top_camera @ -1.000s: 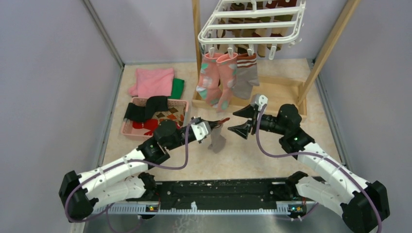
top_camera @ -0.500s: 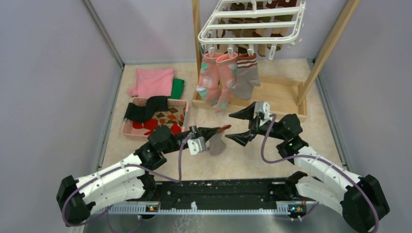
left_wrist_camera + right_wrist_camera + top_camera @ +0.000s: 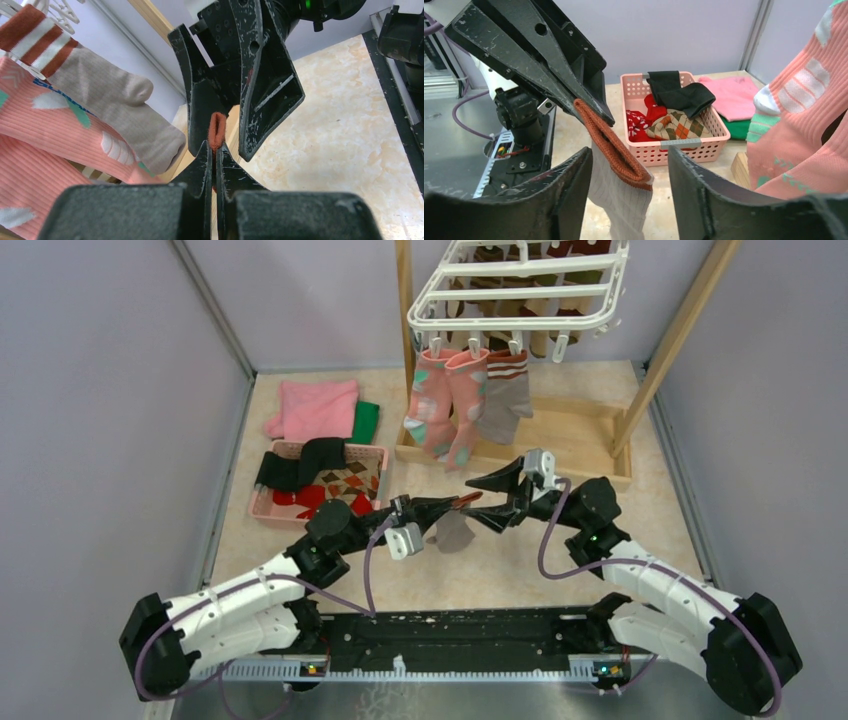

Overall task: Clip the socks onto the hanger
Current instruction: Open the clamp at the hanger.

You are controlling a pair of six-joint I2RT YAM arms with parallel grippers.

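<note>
Tightly, left jaws pinch sock cuff (image 3: 611, 145); right jaws open, straddling it.

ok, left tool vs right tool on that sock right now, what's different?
The left tool is shut, pinching the sock by its rust cuff. The right tool is open, with a finger on either side of that cuff and not clamping it. In the top view the left tool reaches in from the left and the right tool from the right, tips meeting. Shared: both are black and scuffed, and both are at the same cuff.
</note>
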